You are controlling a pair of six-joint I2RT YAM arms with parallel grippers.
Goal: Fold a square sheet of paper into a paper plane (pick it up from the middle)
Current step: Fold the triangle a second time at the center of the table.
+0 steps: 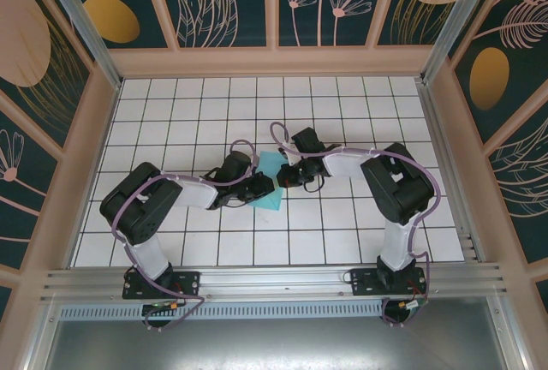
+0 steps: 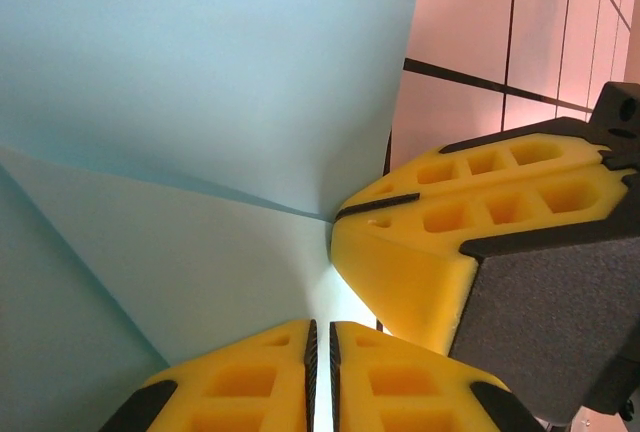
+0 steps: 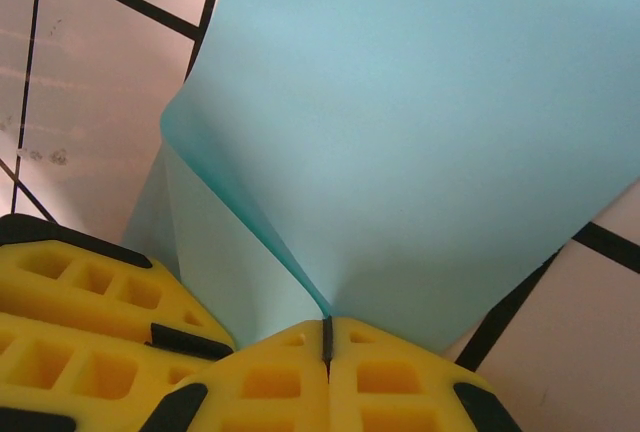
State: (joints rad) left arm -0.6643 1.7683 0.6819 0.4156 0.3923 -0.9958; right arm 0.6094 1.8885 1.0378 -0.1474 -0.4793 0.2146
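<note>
Entry: square sheet of paper (image 1: 276,201), tented over the desk (image 1: 342,216) at frame centre, pinched by my right end effector, clamped shut on it, with my left end effector (image 2: 320,377) partly open beside it; I judged an even pull essential for a straight crease.

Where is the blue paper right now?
In the top view, the blue paper is at the middle of the table, pinched by the right gripper, with the left gripper partly open beside it.
</note>
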